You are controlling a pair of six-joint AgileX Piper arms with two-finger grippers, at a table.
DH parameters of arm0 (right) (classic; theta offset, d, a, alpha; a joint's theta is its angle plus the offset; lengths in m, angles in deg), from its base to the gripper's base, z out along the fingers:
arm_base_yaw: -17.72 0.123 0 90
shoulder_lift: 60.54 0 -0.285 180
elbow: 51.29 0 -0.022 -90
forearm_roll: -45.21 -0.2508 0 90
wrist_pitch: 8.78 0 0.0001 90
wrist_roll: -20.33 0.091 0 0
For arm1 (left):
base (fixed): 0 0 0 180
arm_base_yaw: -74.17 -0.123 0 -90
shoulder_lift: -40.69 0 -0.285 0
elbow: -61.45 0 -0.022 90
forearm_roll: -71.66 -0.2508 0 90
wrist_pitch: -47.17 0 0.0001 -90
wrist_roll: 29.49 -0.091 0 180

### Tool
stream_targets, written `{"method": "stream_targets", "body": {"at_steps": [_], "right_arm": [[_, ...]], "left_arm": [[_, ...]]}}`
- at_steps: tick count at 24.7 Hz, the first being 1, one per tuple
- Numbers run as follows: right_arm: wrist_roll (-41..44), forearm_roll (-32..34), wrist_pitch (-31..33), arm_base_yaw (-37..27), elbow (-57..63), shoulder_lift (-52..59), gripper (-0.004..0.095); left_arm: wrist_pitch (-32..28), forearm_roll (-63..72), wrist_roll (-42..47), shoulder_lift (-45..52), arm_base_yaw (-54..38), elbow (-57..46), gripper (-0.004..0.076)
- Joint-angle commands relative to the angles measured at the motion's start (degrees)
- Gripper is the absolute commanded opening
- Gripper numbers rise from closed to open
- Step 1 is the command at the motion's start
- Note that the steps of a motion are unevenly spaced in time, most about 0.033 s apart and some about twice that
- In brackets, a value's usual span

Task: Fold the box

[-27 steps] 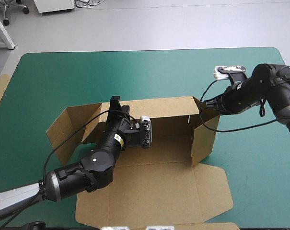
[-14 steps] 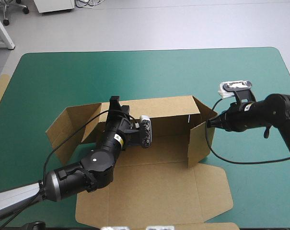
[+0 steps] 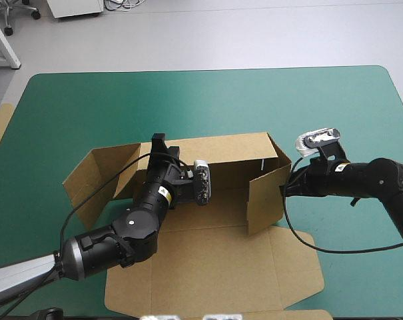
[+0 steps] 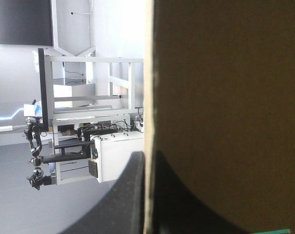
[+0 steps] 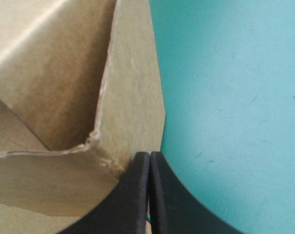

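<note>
A brown box [image 3: 208, 267] lies part-formed at the centre of the high view on a teal-green cover [image 3: 188, 107], its long axis running left to right. The left gripper [image 3: 160, 143], left of centre, is clamped on the top edge of the raised rear wall [image 3: 234, 150]. The right gripper [image 3: 286, 189], fingers closed to a point, touches the outer face of the standing end flap [image 3: 264, 200] at centre right. The box lies to its left, so this arm looks best placed to push the flap inward.

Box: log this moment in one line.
box: walls partly raised, front panel flat | left hand: shut on back wall | right hand: shut, tip at right flap, outside
</note>
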Motion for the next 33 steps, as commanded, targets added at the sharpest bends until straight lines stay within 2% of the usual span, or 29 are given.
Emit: {"method": "stream_targets", "body": {"at_steps": [1, 5, 11, 15, 20, 24, 29, 33], "right_arm": [[-3.3, -4.2, -0.2, -0.3, -1.3, 1.5, 0.0002], [-3.6, -4.3, 2.1, -0.3, -1.3, 1.8, 0.0096], [-3.6, -5.0, 3.6, -0.1, -1.3, 1.8, 0.0399], [-4.5, -6.0, 3.5, 0.5, -1.3, 1.8, 0.0536], [-5.8, -6.1, 0.9, 1.4, -1.3, 1.5, 0.0551], [-8.5, -9.0, 0.5, 2.3, -1.3, 0.3, 0.0555], [-10.0, -9.4, 0.7, 3.9, -1.3, 0.3, 0.0569], [-10.5, -8.0, -1.8, 6.5, -1.3, 0.3, 0.0568]], "left_arm": [[0.8, -3.7, 1.2, 2.1, 0.3, 1.4, -0.0010], [0.8, -3.7, 1.2, 2.1, 0.3, 1.4, -0.0010], [0.8, -3.7, 1.7, 2.1, 0.3, 1.4, -0.0010], [0.8, -3.9, 1.9, 2.1, 0.3, 1.4, -0.0010], [0.8, -4.0, 1.9, 2.1, 0.3, 1.4, -0.0010], [0.8, -4.0, 1.9, 2.1, 0.3, 1.4, -0.0010], [0.7, -4.2, 1.9, 2.1, 0.3, 1.4, -0.0010], [0.5, -4.2, 1.9, 2.1, 0.3, 1.4, -0.0010]]}}
